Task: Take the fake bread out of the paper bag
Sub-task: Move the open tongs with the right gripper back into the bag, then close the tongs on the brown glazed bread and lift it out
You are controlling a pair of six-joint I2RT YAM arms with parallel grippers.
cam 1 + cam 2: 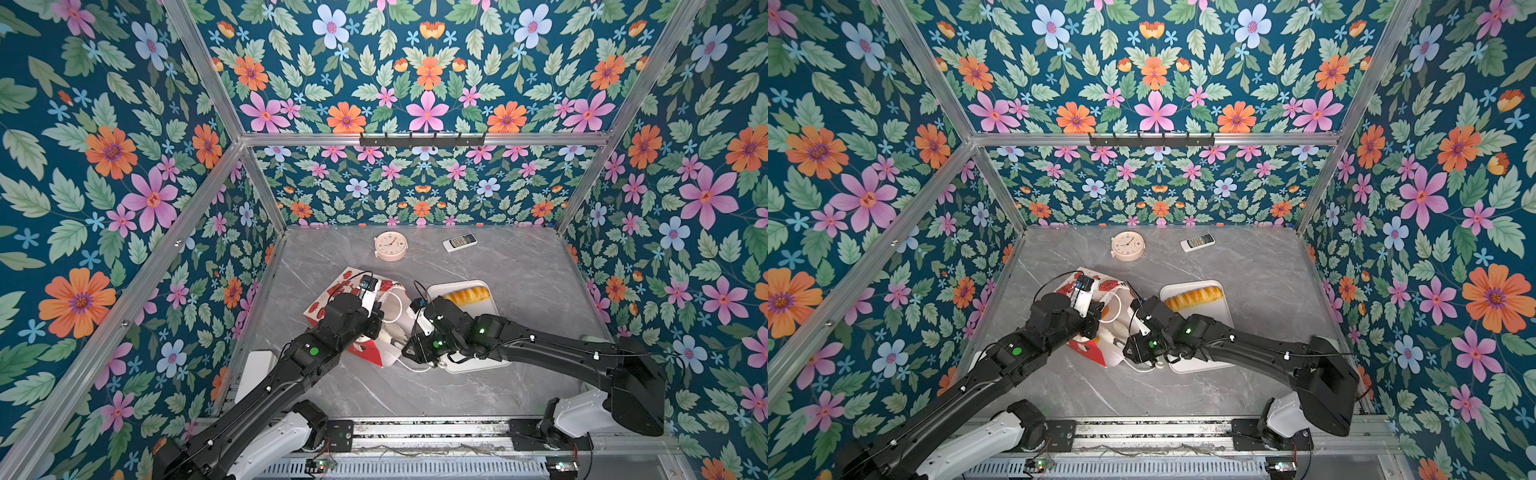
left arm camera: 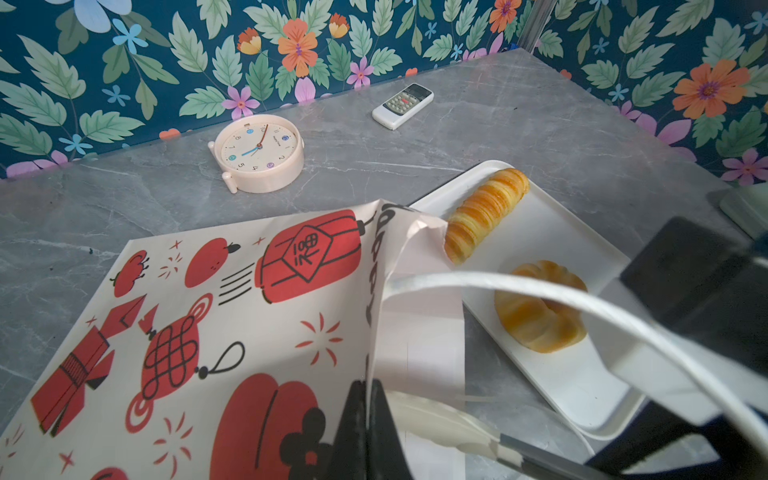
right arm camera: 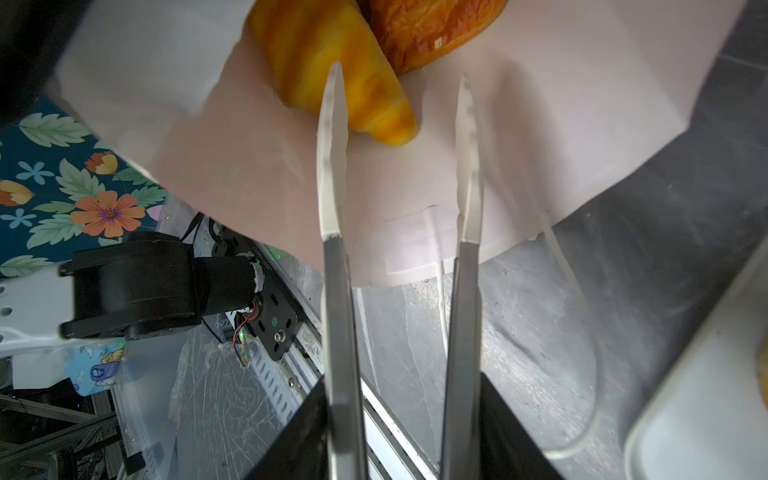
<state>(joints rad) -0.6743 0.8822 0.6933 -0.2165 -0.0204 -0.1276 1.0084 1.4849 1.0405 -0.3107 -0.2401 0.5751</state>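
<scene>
On the gray table [image 1: 532, 266] the paper bag [image 1: 318, 309] lies on its side, mouth toward the white tray [image 2: 552, 374]. Left gripper [image 2: 368, 415] pinches the bag's rim. Right gripper [image 3: 401, 72] is spread, tips inside the mouth beside a yellow croissant [image 3: 307, 54] and a brown pastry [image 3: 428, 29]. Long loaf [image 2: 484, 214] and ring doughnut [image 2: 536, 332] sit on the tray.

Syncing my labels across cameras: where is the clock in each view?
In a top view: clock at the far edge of the table, beyond the bag.
In a top view: clock, left of the remote.
Left wrist: clock beyond the bag, near the wall.
Right wrist: not in it.
Shared landmark: the bag, in all four.
</scene>
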